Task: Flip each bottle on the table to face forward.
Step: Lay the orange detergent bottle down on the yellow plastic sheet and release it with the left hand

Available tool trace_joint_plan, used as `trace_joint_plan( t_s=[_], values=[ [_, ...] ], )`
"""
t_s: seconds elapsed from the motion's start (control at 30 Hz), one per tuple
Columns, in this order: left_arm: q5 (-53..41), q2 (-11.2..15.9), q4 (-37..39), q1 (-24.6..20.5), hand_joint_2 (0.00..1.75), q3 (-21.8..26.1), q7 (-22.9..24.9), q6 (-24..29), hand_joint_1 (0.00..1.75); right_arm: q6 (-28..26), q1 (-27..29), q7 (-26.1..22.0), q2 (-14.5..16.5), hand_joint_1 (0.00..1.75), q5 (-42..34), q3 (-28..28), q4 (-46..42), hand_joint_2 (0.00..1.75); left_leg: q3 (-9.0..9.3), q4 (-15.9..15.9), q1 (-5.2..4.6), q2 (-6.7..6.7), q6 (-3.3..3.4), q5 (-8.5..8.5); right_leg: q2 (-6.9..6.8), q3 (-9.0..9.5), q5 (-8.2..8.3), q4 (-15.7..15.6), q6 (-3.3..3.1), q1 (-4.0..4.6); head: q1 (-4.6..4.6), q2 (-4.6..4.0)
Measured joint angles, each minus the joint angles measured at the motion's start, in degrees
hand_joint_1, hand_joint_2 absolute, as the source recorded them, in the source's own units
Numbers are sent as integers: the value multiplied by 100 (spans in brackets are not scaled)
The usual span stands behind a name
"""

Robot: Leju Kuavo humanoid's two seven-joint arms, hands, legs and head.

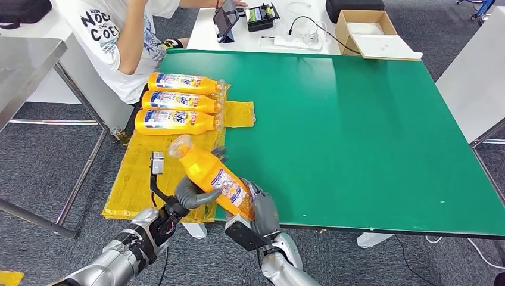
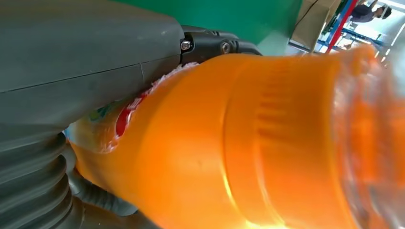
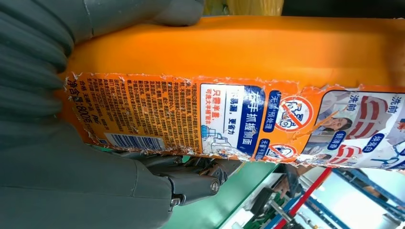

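both hands grip the orange bottle (image 1: 213, 177) above the table's (image 1: 357, 131) near edge; left hand (image 1: 193, 193) wraps its middle, right hand (image 1: 262, 211) its base; its long axis slants away up-left, back label showing.

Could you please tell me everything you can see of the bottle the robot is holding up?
The bottle is orange plastic with a clear cap end, tilted up and away over the table's near edge. Its worn, torn-edged label with small print, a barcode and blue panels faces the right wrist camera. Both hands grip it: the left hand around the middle, the right hand at the base.
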Motion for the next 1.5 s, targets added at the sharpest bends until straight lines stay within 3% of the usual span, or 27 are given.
trace_joint_plan(
  t_s=[0.27,0.67,0.7,0.83,1.03,1.27,1.4,1.5],
  values=[
    [281,-12,78,82,175,-43,-186,-95,0,180,-47,-8,93,175,99,108,169,175,0,0,-1,2,0,0,1,-1,0,-1,0,-1,1,0],
    [523,-174,-143,329,175,89,-373,240,0,293,-72,39,161,175,104,116,334,175,0,0,-1,2,0,0,2,-3,0,-1,0,0,0,0],
    [524,-179,-159,338,175,98,-373,245,6,295,-73,43,166,175,104,116,339,175,0,0,0,2,0,0,2,-3,0,-1,0,0,-1,0],
    [513,-203,-210,375,175,137,-373,291,169,297,-76,55,180,175,103,115,367,175,0,0,0,2,0,0,2,-3,0,-1,0,-1,0,0],
    [230,-243,-421,430,175,229,-369,625,175,310,-117,142,190,174,134,76,392,175,0,0,-1,2,0,0,2,-2,0,-1,0,-1,0,0],
    [121,-265,-556,451,175,328,-346,642,175,322,-168,181,204,173,210,53,402,175,1,0,0,2,0,0,3,-3,0,0,0,0,0,0],
    [44,-267,-600,452,175,377,-338,647,175,329,-178,193,227,154,254,17,411,175,1,0,0,3,0,0,3,-3,0,0,0,0,0,0],
    [10,-268,-610,451,175,403,-338,663,175,338,-178,198,237,38,261,-9,413,175,0,0,0,3,0,0,3,-3,0,0,0,0,1,0]
  ],
)
